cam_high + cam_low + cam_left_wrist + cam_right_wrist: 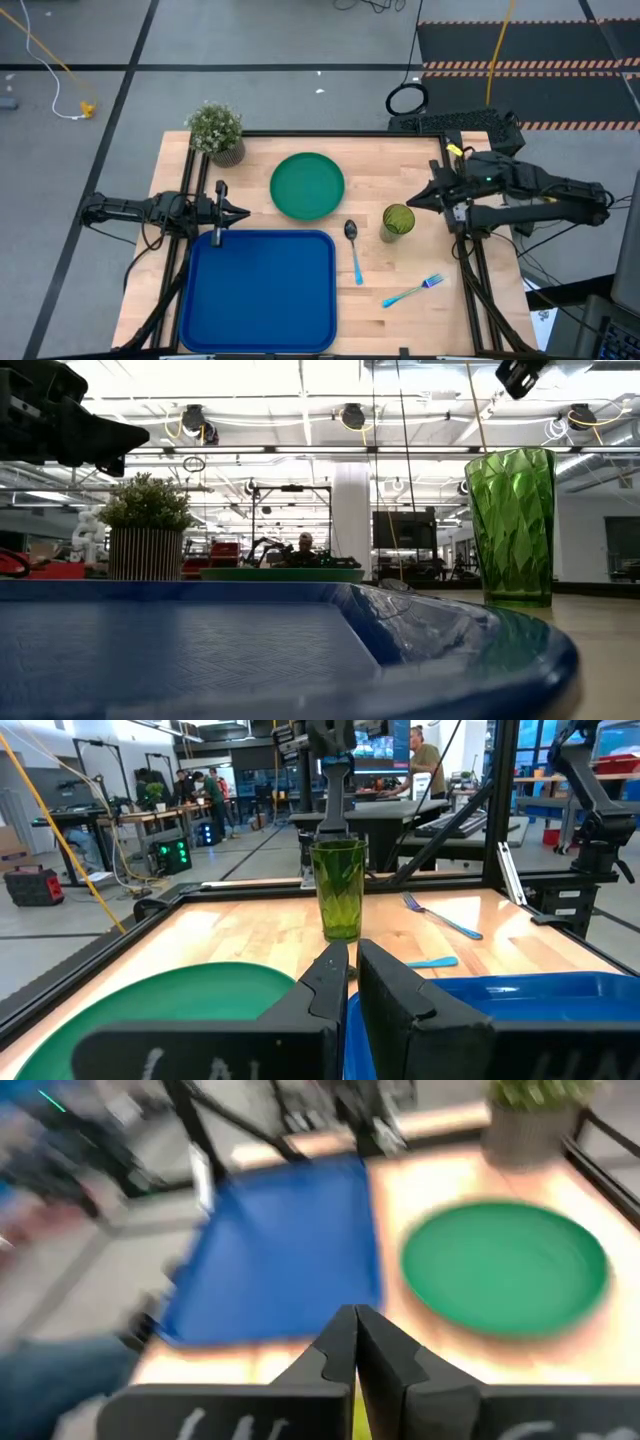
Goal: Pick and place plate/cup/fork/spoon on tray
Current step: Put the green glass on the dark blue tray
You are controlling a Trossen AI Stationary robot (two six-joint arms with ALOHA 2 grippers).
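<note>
While hovering empty beside the cup (398,221), right gripper (412,201) pinched together; looks light, rigid, slick-faceted; best gripped around mid-wall.

we find no text, label, brand, number or sign that we can read in any of the views. the pale marks on the gripper bodies in both wrist views are too blurred for us to make out.
</note>
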